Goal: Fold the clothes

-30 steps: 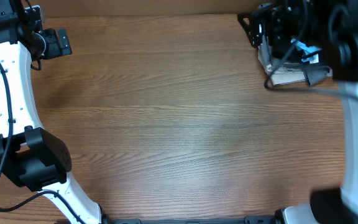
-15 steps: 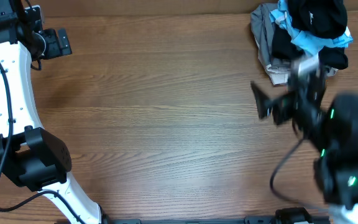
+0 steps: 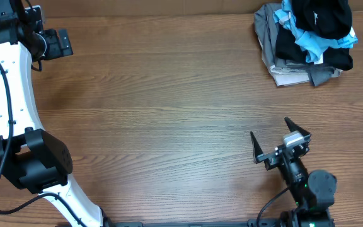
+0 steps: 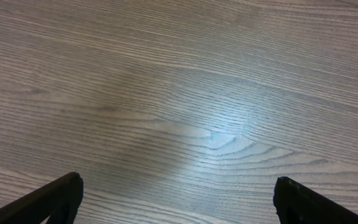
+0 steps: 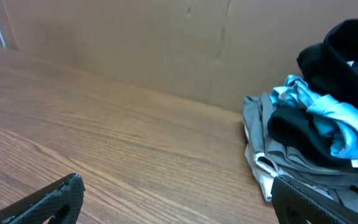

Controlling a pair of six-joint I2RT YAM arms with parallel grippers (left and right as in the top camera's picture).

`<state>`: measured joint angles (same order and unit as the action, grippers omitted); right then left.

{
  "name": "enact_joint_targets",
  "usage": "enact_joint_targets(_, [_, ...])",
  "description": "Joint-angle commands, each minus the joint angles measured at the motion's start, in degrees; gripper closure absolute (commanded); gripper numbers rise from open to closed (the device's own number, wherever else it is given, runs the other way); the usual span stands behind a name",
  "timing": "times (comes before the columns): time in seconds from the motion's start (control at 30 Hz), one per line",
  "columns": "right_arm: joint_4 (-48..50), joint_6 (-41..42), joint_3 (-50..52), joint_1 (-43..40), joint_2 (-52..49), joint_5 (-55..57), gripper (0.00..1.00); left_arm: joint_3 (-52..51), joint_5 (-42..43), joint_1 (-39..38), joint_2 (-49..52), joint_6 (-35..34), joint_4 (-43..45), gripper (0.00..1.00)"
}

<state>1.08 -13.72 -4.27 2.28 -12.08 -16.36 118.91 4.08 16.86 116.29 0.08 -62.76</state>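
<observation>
The black T-shirt point(image 3: 320, 17) lies bunched on top of the heap point(image 3: 292, 66) at the far right corner of the table point(image 3: 169, 107) (a small white mark shows on it). Nothing is spread out for folding, and this looks like the right arm drawing back empty from the heap. The right gripper point(image 3: 270, 127) hovers near right, fingers spread and empty. The left gripper point(image 4: 178, 185), also spread, sits far left. The next move calls for letting the right gripper come to rest and leaving the heap alone.

Prob. a robotics lab/test bench, not a home: wood-grain laminate worktop point(image 3: 169, 113), white robot arm point(image 3: 8, 82) w/ exposed cables, plain cardboard backdrop point(image 5: 135, 43) at far edge, heap of garments point(image 3: 304, 41) in one corner.
</observation>
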Motion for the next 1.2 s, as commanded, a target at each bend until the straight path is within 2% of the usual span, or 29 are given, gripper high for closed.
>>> enact_joint_targets(0.0, [2.4,0.26,3.98,-0.11,4.13,-0.13,0.0,1.09,0.39,-0.48,0.61,-0.52,0.04,0.0])
enact_joint_targets(0.17, [-4.76,0.28,3.8,-0.11,9.31,1.36,0.0,1.09,0.39,-0.48,0.61,-0.5,0.04,0.0])
enact_joint_targets(0.23, [-4.37,0.28,3.8,-0.09,11.85,1.29,0.0,1.09,0.39,-0.48,0.61,-0.5,0.04,0.0])
enact_joint_targets(1.17, [-4.39,0.28,3.8,-0.11,11.91,1.33,0.0,1.09,-0.22,-0.42,-1.31,-0.48,-0.04,0.0])
